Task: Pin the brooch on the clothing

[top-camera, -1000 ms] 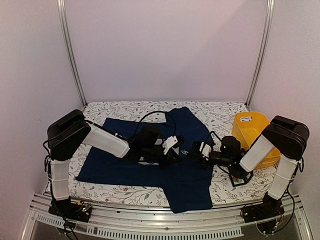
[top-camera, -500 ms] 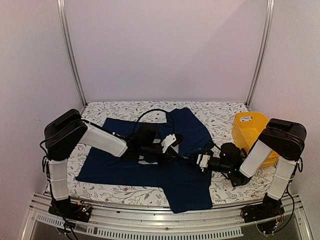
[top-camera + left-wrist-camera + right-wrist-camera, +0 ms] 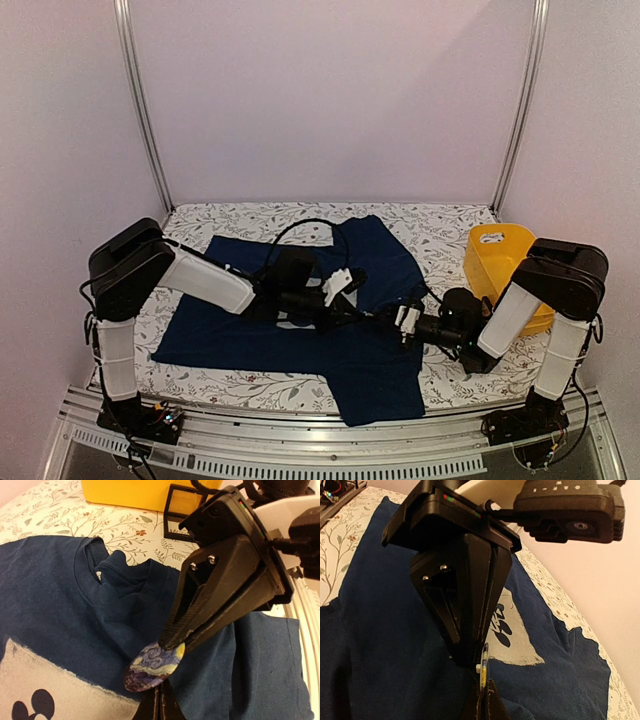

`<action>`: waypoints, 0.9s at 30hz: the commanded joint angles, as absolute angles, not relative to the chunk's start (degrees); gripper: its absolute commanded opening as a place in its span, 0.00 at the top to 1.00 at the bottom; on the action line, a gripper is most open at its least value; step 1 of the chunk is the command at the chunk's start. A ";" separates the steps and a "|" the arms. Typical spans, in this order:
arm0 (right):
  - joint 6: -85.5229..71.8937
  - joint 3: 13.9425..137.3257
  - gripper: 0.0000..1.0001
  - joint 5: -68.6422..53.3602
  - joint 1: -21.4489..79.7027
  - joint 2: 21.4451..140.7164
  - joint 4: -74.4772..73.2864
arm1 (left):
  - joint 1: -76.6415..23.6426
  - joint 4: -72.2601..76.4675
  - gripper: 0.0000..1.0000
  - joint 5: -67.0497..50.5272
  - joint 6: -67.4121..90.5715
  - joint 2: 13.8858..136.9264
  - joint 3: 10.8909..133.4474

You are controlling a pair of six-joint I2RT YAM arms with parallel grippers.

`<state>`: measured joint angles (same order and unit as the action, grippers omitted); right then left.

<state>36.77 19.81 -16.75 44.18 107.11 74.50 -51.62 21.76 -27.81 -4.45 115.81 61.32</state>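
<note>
The navy clothing [image 3: 250, 330] lies flat on the table, its pale mouse print [image 3: 50, 680] partly in view. The oval brooch [image 3: 154, 666], painted in swirling blue and yellow, hangs just above the shirt [image 3: 60, 600] below the collar. My right gripper [image 3: 172, 641] is shut on the brooch's upper edge. In the right wrist view the brooch [image 3: 483, 667] stands edge-on out of the right gripper [image 3: 483, 687]. My left gripper [image 3: 161, 692] is shut, tips right under the brooch, meeting the right gripper tip to tip [image 3: 376, 315]. Whether it pinches fabric I cannot tell.
A yellow bin [image 3: 500, 262] stands at the right, close behind the right arm. A floral cover [image 3: 440, 225] lies under the shirt. Metal posts [image 3: 140, 110] flank the back wall. The table's front rail [image 3: 300, 455] runs along the near edge.
My right gripper has moved toward the near edge with the brooch until its tips meet the left gripper's. The left arm has barely moved.
</note>
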 commanded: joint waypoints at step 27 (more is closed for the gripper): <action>35.44 20.51 1.00 -22.46 41.89 103.18 75.51 | -50.72 22.54 1.00 -23.83 -5.99 112.49 56.66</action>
<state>32.86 21.15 -23.68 41.45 104.33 75.46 -51.42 21.82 -23.70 -5.34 115.33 58.11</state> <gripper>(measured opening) 0.007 0.004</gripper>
